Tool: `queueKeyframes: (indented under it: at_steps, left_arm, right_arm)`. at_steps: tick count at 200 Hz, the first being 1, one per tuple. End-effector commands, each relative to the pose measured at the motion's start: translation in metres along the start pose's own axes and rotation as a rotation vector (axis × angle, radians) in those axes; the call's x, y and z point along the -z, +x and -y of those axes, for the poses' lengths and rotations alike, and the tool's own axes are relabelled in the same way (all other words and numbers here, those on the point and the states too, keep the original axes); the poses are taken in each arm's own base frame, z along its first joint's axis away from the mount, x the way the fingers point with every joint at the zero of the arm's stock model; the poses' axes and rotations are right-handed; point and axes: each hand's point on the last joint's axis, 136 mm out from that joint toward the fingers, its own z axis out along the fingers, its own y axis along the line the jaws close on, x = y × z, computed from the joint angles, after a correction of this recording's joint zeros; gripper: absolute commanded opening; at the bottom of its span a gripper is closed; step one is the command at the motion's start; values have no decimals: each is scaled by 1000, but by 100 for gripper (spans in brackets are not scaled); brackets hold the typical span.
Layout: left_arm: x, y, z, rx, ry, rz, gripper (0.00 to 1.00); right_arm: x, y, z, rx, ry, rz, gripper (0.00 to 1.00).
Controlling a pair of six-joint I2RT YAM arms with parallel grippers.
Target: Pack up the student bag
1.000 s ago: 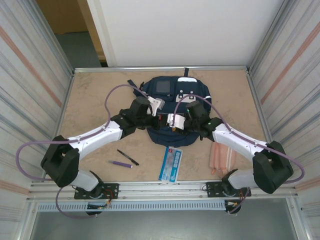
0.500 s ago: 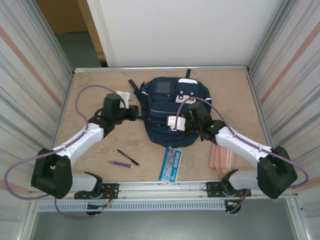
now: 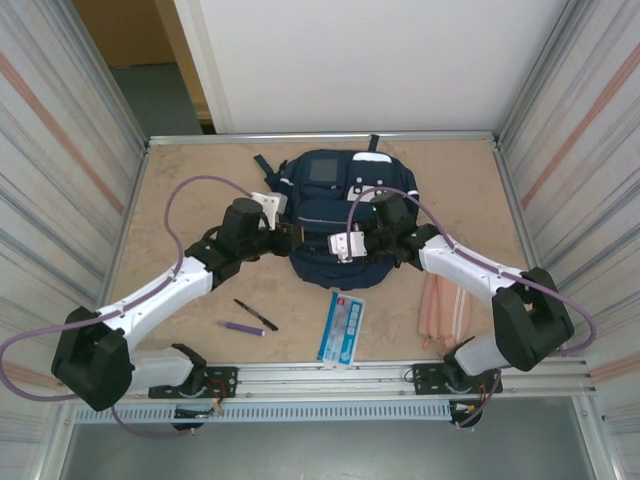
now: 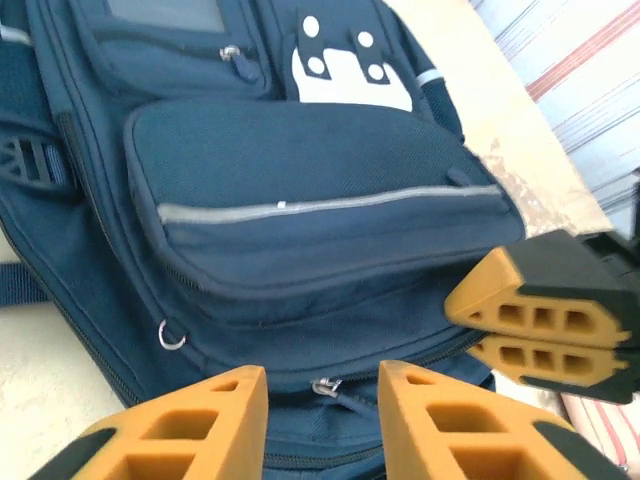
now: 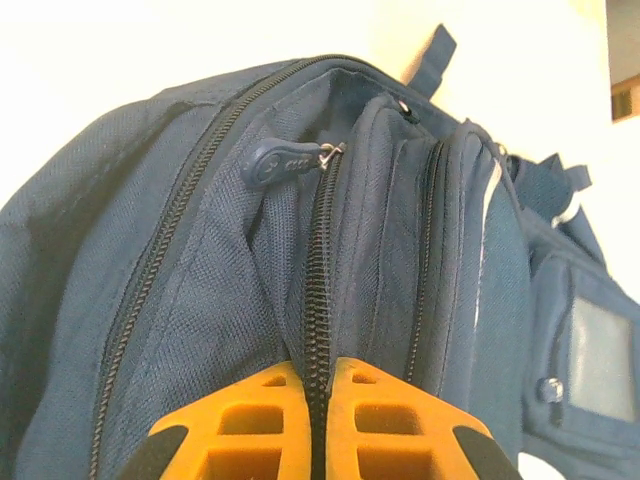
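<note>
At twelve o'clock on the counter (image 3: 185, 195) lies the student bag (image 3: 322, 212). Right claw (image 5: 312, 388) is clamped on its six o'clock zipper seam (image 5: 319, 290); left claw (image 4: 322, 378) stands apart before a zipper pull (image 4: 326, 389). Unzipping looks the step in hand: next, grip that pull and draw.

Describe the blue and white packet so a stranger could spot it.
Find the big navy student bag. Directly below it in the top view lies a flat rectangular packet. It is blue and white, unlike the black pen and purple marker to its left and the pink case to its right.
</note>
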Motion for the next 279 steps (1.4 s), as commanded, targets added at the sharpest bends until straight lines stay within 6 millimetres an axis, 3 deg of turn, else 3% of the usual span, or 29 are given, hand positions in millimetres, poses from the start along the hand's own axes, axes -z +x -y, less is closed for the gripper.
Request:
queueKeyframes:
  at_steps: [1, 38, 82, 133, 162, 194, 223, 279]
  left_arm:
    - [0, 23, 6, 160, 38, -123, 45]
    - [-12, 36, 20, 354, 99, -226, 48]
    - [-31, 44, 19, 354, 46, -292, 47]
    - [-36, 47, 16, 248, -94, -274, 43]
    - [-43, 60, 12, 242, -142, -314, 41]
    - [-46, 75, -8, 254, -248, -337, 36]
    - [-45, 83, -20, 273, -309, -353, 42]
    - [-41, 91, -42, 304, -401, -354, 39]
  right_arm:
    - [5, -22, 9, 95, 0, 68, 0]
    - [2, -27, 6, 68, 0, 108, 0]
    - [0, -32, 4, 72, -5, 123, 0]
    - [-5, -36, -2, 87, 3, 151, 0]
    - [-4, -34, -2, 86, 21, 147, 0]
    - [-5, -34, -1, 88, 25, 146, 0]
    - [-5, -32, -2, 77, 39, 158, 0]
    - [-5, -34, -2, 83, 31, 163, 0]
